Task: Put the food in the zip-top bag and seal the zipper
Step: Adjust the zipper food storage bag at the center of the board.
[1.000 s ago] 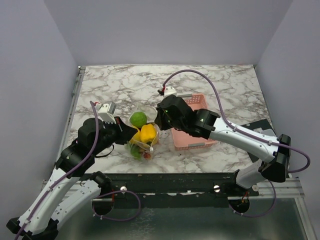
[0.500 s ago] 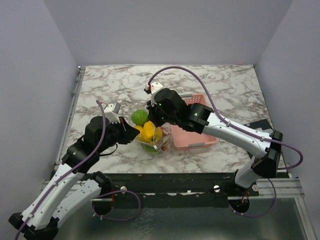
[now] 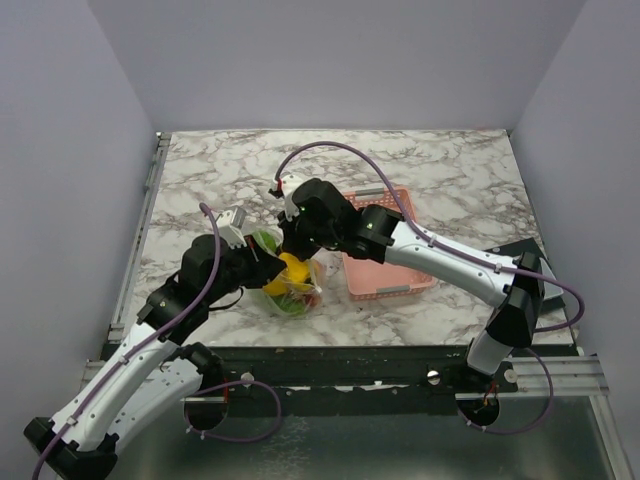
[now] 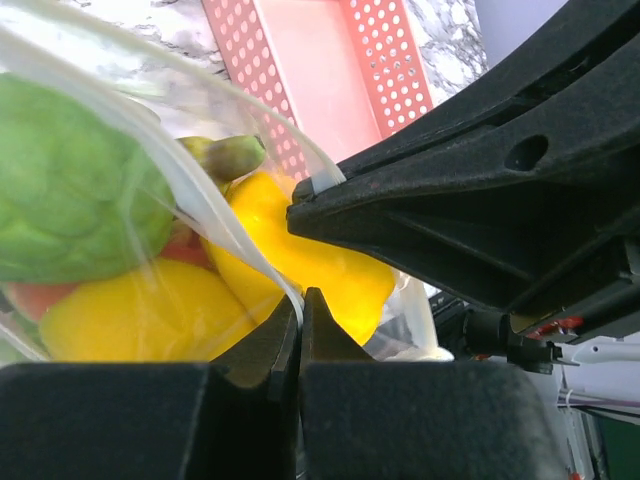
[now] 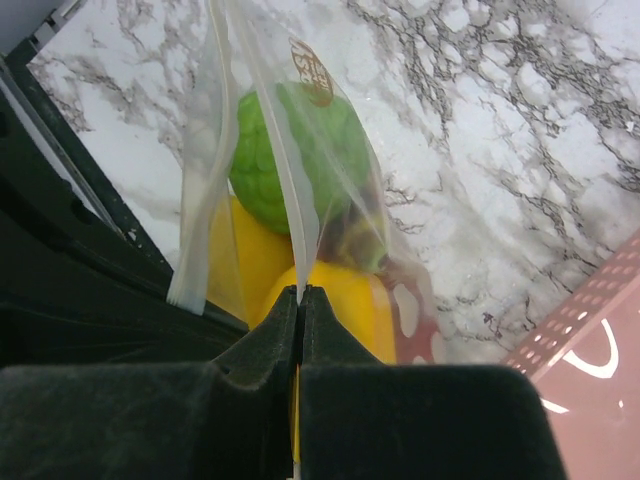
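One zip-top bag (image 3: 300,292); inside, two yellow fruits (image 4: 335,265), two green fruits (image 4: 70,190), one red piece (image 4: 30,298). One pink basket (image 3: 385,277) at its 3 o'clock. One left pincer (image 4: 300,302), one right pincer (image 5: 301,297). One counter (image 3: 220,170).

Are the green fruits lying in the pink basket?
No, the green fruits sit inside the clear bag, next to the yellow fruit.

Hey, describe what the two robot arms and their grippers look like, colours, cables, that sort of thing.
The left arm and right arm both have white lower links and black upper segments, and each trails a purple cable looping to a small white wrist module. The left gripper and right gripper have matte black, wedge-shaped fingers tapering to thin tips.
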Available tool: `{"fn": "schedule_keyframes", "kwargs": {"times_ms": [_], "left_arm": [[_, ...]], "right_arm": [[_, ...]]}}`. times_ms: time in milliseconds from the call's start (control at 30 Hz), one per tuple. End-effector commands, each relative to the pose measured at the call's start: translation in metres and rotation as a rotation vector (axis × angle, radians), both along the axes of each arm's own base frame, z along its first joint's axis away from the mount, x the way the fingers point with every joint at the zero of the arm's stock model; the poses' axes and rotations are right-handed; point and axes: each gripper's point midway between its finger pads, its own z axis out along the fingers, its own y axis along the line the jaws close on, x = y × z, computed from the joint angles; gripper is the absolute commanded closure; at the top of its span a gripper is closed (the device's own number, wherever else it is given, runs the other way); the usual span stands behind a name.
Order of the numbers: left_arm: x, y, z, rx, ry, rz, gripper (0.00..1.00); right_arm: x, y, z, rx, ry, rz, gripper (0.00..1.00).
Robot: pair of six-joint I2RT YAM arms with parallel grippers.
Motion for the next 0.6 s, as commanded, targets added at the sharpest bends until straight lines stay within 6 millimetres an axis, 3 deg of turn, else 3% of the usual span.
{"fn": "schedule_keyframes", "kwargs": {"times_ms": [0, 267, 567], "left_arm": [[0.007, -0.011, 0.028, -0.114, -0.079, 0.001, 1.00], [0.013, 0.004, 0.037, -0.158, -0.120, 0.103, 1.00], [0.022, 0.015, 0.023, -0.175, -0.126, 0.198, 1.00]], "right_arm": [[-0.017, 0.025, 0.009, 0.093, 0.046, 0.111, 0.99], [-0.020, 0.029, 0.020, 0.092, 0.029, 0.161, 0.99], [-0.029, 0.024, 0.000, 0.075, 0.064, 0.185, 0.99]]}}
